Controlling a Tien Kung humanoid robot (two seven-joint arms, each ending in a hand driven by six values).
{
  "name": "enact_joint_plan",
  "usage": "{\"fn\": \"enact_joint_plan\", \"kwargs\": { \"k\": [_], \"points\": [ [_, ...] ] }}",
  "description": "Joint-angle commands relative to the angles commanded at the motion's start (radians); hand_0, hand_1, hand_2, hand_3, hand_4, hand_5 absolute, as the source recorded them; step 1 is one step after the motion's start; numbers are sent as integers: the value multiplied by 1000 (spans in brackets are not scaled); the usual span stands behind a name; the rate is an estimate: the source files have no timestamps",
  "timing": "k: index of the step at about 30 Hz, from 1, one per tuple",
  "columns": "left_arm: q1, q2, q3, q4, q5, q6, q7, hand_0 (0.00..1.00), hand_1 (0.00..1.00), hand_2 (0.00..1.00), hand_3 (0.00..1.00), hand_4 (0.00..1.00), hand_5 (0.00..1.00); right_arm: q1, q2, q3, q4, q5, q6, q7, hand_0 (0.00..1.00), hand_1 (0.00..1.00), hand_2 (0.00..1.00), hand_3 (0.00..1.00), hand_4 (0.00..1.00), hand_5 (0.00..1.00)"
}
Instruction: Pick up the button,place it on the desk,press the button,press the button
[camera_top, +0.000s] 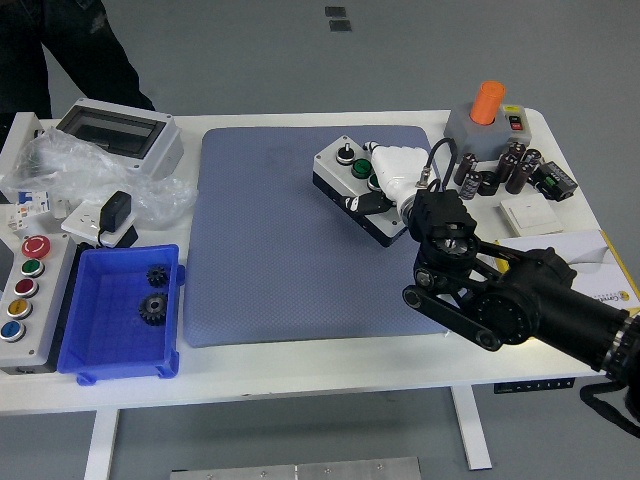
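The button box (343, 172) is white on top with a black base, and carries a black knob and a green button. It sits tilted over the right part of the blue-grey mat (260, 240). My right hand (385, 190) has a white shell that covers the box's right end. Its dark fingers (366, 204) curl along the box's near side, gripping it. I cannot tell whether the box touches the mat. The black right arm (510, 300) comes in from the lower right. My left arm is out of sight.
At the left are a blue bin (95, 345) with two gears, a grey panel of coloured buttons (25, 290), a grey enclosure (120, 130) and crumpled plastic (70, 170). At the right are an orange-knobbed box (485, 120), capacitors (500, 170) and a booklet (570, 255). A person (70, 45) stands at the far left.
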Motion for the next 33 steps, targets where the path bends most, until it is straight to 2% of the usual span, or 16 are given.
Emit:
{"fn": "enact_joint_plan", "kwargs": {
  "k": [2,5,6,11,12,14,17,18,23,24,30,31,33],
  "points": [
    [0,0,1,0,-2,1,-1,612,543,522,602,496,145,18,-33,-38,41,30,-12,15,143,363,387,444,279,2],
    [-1,1,4,0,-4,2,-1,612,543,522,602,496,145,56,-76,-102,87,88,-51,79,143,363,387,444,279,2],
    [-2,2,5,0,-6,4,-2,611,545,524,603,493,157,78,-93,-134,101,108,-73,112,151,360,397,432,206,2],
    [-4,6,17,0,-15,8,-2,611,545,524,603,493,157,145,-131,-245,126,137,-111,235,151,360,397,432,206,2],
    [-4,7,20,0,-18,10,-2,611,548,526,603,491,167,161,-138,-274,134,146,-114,269,284,371,400,415,180,2],
    [-4,8,25,0,-21,12,-1,611,548,526,603,491,167,179,-145,-313,144,146,-120,315,284,371,400,415,180,2],
    [-4,9,32,0,-26,13,-1,611,548,526,603,491,167,196,-146,-365,148,110,-130,376,284,371,400,415,180,2],
    [-5,9,34,0,-27,13,-1,611,549,523,601,490,177,200,-144,-378,145,89,-129,400,444,425,406,400,161,2],
    [-8,9,40,0,-31,13,-2,611,549,523,601,490,177,195,-122,-395,86,7,-153,457,444,425,406,400,161,2],
    [-9,9,41,0,-30,13,-2,610,550,523,602,490,181,193,-116,-393,69,-7,-158,466,614,511,403,397,149,2],
    [-12,9,42,0,-30,14,-5,610,550,523,602,490,181,177,-96,-381,-10,-34,-177,500,614,511,403,397,149,2],
    [-13,9,42,0,-30,14,-5,611,550,524,601,488,189,174,-95,-379,-16,-33,-178,502,649,534,401,393,143,2],
    [-13,9,43,0,-33,15,-6,611,550,524,601,488,189,167,-94,-377,-20,-31,-163,501,649,534,401,393,143,2]
  ]
}}
